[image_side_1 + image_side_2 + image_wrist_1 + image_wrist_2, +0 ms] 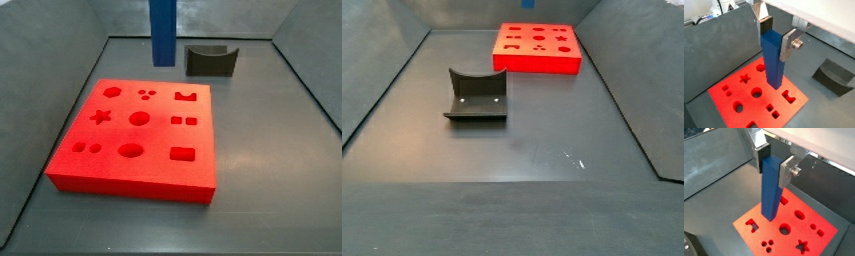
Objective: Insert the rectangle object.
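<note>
My gripper (775, 42) is shut on the upper end of the rectangle object (773, 65), a tall plain blue bar that hangs upright from the fingers (786, 48). Both wrist views show this grip (774, 168). The bar (769, 198) points down at the flat red block with shaped holes (771, 98), and its lower end stands clear above the block's top face (801, 228). In a side view the bar (162, 30) hangs behind the red block (107, 170), with the gripper cut off above the frame. Only the bar's lower end shows in the side view holding the red block (539, 62) at the back.
The dark fixture (211, 61) stands on the grey floor beside the red block, to the right of the bar; it also shows in a side view (476, 95) and a wrist view (834, 76). Grey walls (54, 40) enclose the floor.
</note>
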Motion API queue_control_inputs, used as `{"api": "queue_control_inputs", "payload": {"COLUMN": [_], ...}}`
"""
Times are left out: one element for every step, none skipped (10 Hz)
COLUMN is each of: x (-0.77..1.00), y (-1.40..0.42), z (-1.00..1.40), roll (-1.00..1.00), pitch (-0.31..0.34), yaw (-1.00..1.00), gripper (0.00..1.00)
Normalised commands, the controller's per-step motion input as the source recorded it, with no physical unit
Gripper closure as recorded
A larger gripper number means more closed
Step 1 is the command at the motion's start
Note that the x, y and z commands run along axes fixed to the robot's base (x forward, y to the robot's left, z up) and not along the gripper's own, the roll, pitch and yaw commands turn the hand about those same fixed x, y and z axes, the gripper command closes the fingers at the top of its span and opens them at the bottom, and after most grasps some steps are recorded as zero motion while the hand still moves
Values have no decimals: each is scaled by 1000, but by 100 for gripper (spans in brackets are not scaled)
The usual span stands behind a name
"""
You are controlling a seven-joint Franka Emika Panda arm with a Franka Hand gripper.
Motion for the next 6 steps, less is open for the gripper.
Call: {"api": "queue_control_inputs", "payload": {"x": [0,-74,134,223,246,309], "y": [-57,-740,-1000,-1000,-1000,-1000], "z": [0,-363,-474,-440,-431,-417], "roll": [-3,-64,0,0,0,0], "pitch": [0,-91,0,0,0,0], "yaw": [0,220,0,0,0,0], "gripper": [100,100,100,100,100,100]}}
